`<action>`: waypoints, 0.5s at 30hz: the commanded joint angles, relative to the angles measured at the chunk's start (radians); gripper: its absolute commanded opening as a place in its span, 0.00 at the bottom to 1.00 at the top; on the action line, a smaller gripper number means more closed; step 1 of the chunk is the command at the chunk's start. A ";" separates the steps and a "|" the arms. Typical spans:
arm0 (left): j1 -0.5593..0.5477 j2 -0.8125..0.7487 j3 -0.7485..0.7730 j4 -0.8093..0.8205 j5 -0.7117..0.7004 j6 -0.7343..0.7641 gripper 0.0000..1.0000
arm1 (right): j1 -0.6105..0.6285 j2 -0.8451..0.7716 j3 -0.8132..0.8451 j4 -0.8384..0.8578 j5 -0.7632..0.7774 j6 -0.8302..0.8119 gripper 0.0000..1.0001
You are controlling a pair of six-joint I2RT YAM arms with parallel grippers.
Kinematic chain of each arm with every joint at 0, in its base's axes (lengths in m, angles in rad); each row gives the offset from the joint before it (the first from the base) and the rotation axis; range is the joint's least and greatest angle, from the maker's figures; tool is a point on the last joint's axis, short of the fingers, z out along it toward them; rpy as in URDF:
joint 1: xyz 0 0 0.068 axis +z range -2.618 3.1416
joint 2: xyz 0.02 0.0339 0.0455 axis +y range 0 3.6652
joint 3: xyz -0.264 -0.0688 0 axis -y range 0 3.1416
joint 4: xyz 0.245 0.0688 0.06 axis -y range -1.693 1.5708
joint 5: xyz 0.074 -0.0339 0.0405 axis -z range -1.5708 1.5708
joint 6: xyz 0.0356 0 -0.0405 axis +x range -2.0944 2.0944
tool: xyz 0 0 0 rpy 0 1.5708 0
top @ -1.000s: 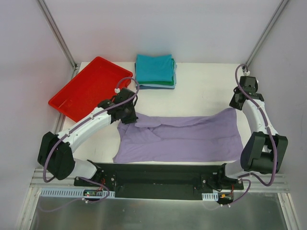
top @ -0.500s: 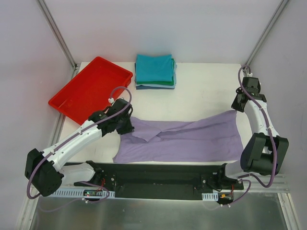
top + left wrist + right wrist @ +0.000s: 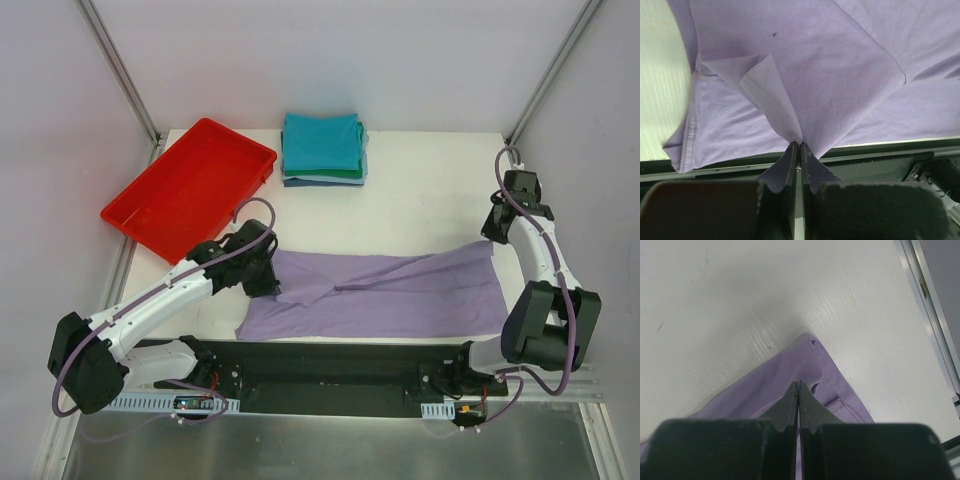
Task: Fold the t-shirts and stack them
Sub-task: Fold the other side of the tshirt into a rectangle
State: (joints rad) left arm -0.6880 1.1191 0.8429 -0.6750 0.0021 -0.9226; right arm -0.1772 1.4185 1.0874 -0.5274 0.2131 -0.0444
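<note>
Over the last second both arms have drawn toward the near edge. My left hand has travelled furthest, and the purple shirt now lies as a narrower band across the counter.

1. Left hand: fingers pressed together, with a peaked fold of the shirt's hem pinched at the tips. The cloth fans out from that pinch over the layer beneath.
2. Right hand: fingers likewise closed, gripping the shirt near its far right corner. That corner is held up above the counter.
3. The shirt spans the near half of the counter between the two hands. The folded stack sits well apart at the far edge, beside the red tray.

I judge the step in hand to be the lengthwise fold.

- Bring both hands toward me at a matched pace, so the carried edge stays straight and taut.
- Keep the left pinch low, so the loose flap under it does not bunch.
- Lay the carried edge along the near hem before letting go.
- Let go with both hands together; an uneven let-go is likely to skew the crease.
</note>
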 commanded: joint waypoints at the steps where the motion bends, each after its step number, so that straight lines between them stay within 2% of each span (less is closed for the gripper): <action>1: -0.016 0.005 -0.018 -0.026 0.033 -0.021 0.00 | -0.008 -0.041 -0.035 0.010 0.046 0.020 0.00; 3: -0.018 0.011 -0.027 -0.026 0.039 -0.022 0.00 | -0.008 -0.049 -0.055 0.009 0.068 0.037 0.01; 5: -0.016 0.027 -0.028 -0.023 0.048 -0.022 0.00 | -0.008 -0.065 -0.078 -0.005 0.095 0.043 0.08; 6: -0.018 0.031 -0.031 -0.021 0.053 -0.022 0.00 | -0.008 -0.084 -0.090 -0.009 0.107 0.075 0.15; 7: -0.018 0.038 -0.033 -0.020 0.055 -0.022 0.00 | -0.008 -0.099 -0.112 -0.017 0.121 0.087 0.30; 8: -0.018 0.042 -0.036 -0.021 0.055 -0.021 0.00 | -0.008 -0.121 -0.127 -0.022 0.143 0.104 0.52; 9: -0.018 0.044 -0.034 -0.020 0.052 -0.019 0.00 | -0.008 -0.139 -0.135 -0.026 0.155 0.115 0.64; 10: -0.016 0.047 -0.034 -0.018 0.050 -0.018 0.00 | -0.008 -0.157 -0.138 -0.040 0.164 0.126 0.73; 12: -0.018 0.047 -0.034 -0.017 0.050 -0.016 0.00 | -0.008 -0.190 -0.132 -0.066 0.161 0.146 0.79; 15: -0.018 0.050 -0.034 -0.014 0.056 -0.012 0.00 | -0.007 -0.249 -0.138 -0.069 0.062 0.140 0.96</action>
State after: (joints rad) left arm -0.7006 1.1671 0.8177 -0.6762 0.0452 -0.9321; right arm -0.1799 1.2587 0.9474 -0.5728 0.3244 0.0628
